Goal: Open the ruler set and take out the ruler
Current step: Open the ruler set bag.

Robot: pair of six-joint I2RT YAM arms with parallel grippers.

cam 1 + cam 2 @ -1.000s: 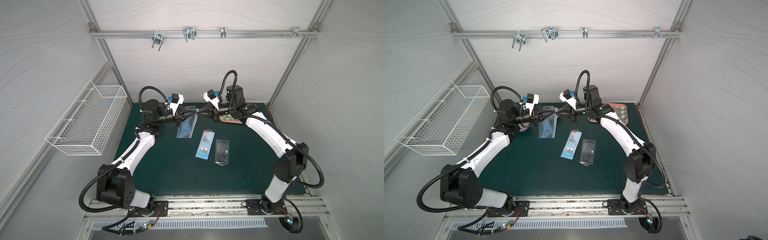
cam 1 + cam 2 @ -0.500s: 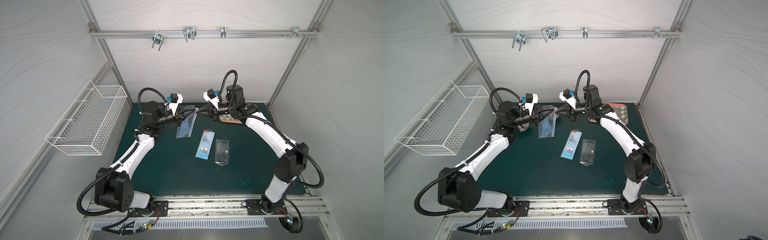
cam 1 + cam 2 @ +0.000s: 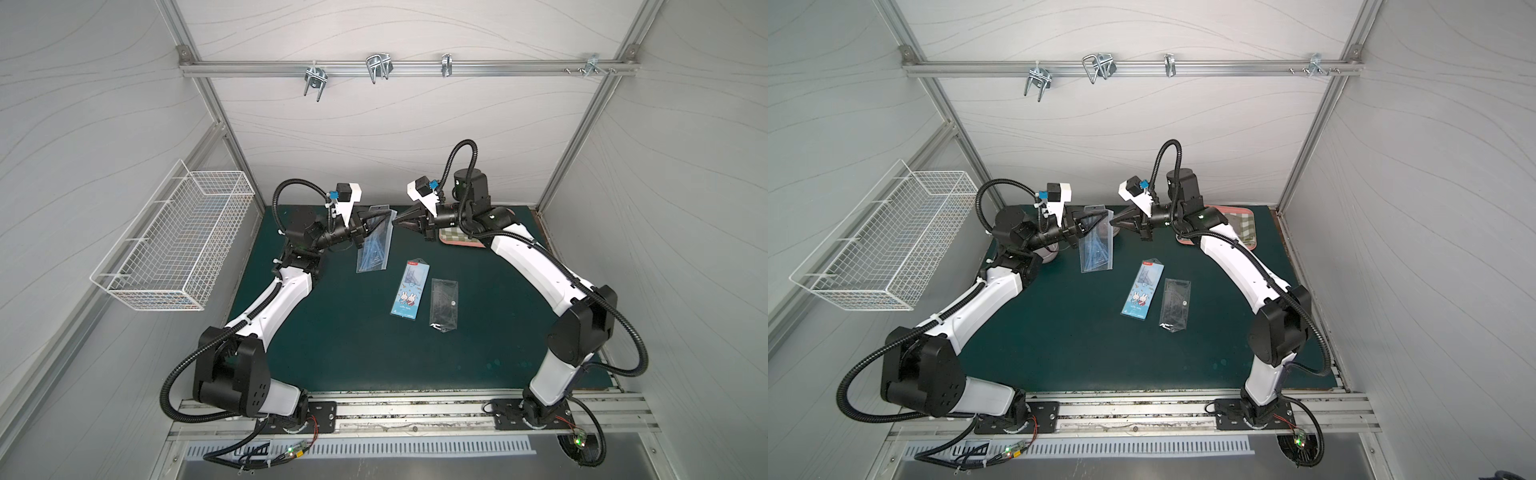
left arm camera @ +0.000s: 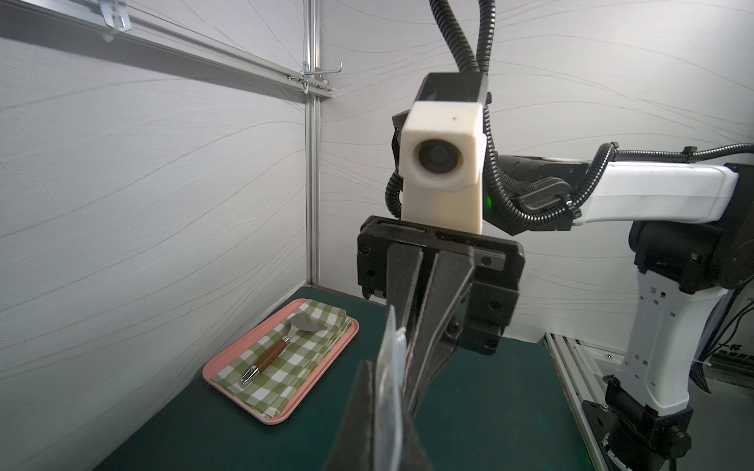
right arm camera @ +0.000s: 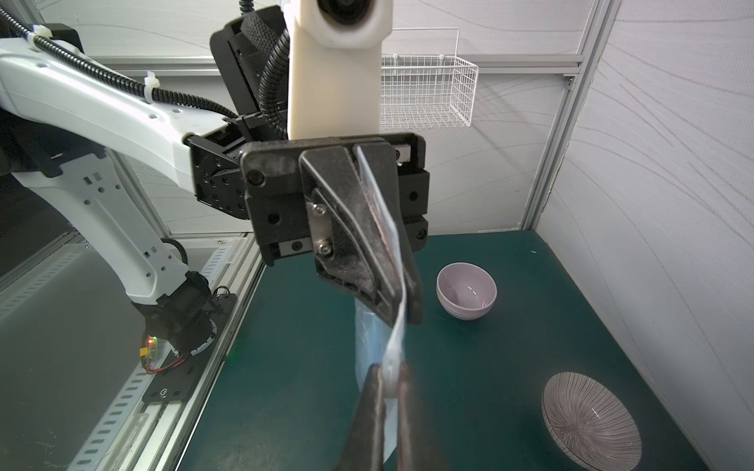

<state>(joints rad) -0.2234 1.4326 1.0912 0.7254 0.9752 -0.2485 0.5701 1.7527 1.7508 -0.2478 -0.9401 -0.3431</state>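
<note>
1. Both top views are bright and evenly lit from overhead; the arms cast only soft shadows on the mat.
2. Straight frame posts lean and bow toward the edges.
3. In the right wrist view, the right gripper nearest the lens is blurred; the bowl shows small glints.

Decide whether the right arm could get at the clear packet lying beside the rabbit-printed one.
Probably yes for reach: the clear packet lies flat on bare mat, nothing over it. But the right gripper is shut on the ruler set, so it would have to let go first.
</note>
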